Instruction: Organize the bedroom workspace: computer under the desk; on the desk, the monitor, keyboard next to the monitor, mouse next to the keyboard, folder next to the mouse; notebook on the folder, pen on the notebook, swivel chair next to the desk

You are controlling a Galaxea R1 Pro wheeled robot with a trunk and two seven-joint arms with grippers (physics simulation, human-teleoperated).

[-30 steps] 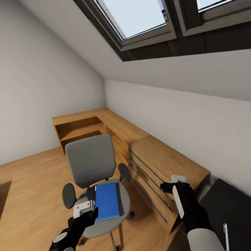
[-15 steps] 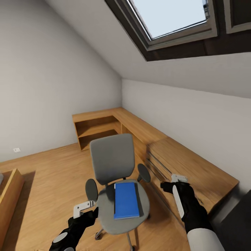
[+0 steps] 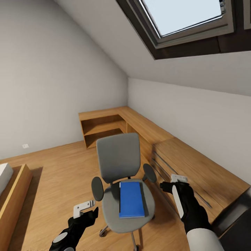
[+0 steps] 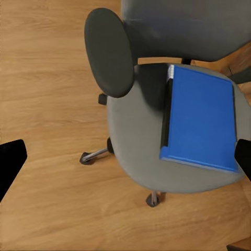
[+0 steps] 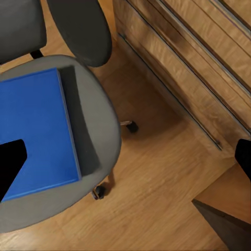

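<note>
At the centre of the head view, the swivel chair point(image 3: 122, 181), grey fabric with oval black armrests, is standing on the wood floor point(image 3: 55, 174), carrying a flat blue rectangular folder point(image 3: 131, 199) on its round seat. The light-wood chest point(image 3: 195, 170) with long bar handles is sitting at 3 o'clock. The left gripper point(image 3: 83, 205) and right gripper point(image 3: 178, 179) are hovering wide apart-fingered, holding nothing.

1. The left gripper point(image 3: 84, 206), on a black forearm, reaches forward at the lower left of the head view, its jaws spread wide and empty.
2. The right gripper point(image 3: 179, 179) is held higher and further forward on a black-and-white forearm, jaws likewise parted, holding nothing.
</note>
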